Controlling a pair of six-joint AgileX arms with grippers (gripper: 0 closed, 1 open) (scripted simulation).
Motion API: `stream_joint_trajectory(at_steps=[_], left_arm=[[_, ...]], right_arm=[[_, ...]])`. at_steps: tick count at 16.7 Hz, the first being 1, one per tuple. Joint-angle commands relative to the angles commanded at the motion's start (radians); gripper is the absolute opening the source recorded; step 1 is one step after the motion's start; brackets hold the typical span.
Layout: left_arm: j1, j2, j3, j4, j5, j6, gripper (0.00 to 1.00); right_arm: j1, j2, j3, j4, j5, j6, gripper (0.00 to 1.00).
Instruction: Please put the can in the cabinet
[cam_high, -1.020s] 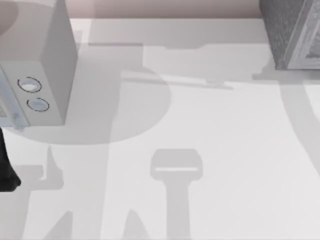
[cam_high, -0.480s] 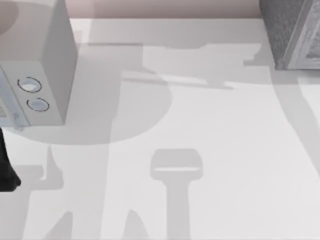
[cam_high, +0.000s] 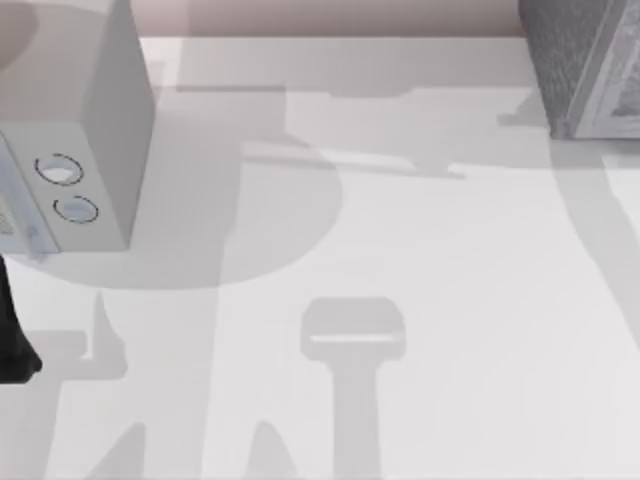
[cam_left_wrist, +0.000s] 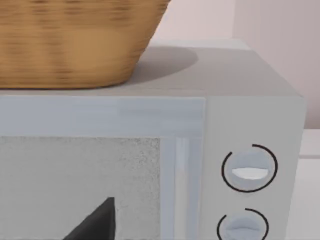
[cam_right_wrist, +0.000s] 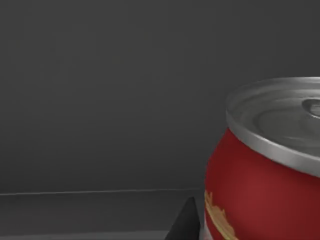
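red can (cam_right_wrist: 260, 170) at lower right of the right wrist view, close against dark grey walls (likely inside the cabinet (cam_high: 585, 65), upper right from above). can't tell if jaws squeeze it. could tip over if let go crooked or bumped.

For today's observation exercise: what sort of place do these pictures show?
Probably a rendered kitchen-like tabletop: a pale grey box with two round dials, a woven wicker basket on it, and a small red can with a silver top.
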Motion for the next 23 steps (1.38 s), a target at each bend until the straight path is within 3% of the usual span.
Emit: stream_joint_trajectory(at_steps=[23], left_arm=[[0.000, 0.000, 0.000, 0.000, 0.000, 0.000, 1.00]], right_arm=[[-0.040, 0.711, 0.883, -0.267, -0.097, 0.015, 0.00]])
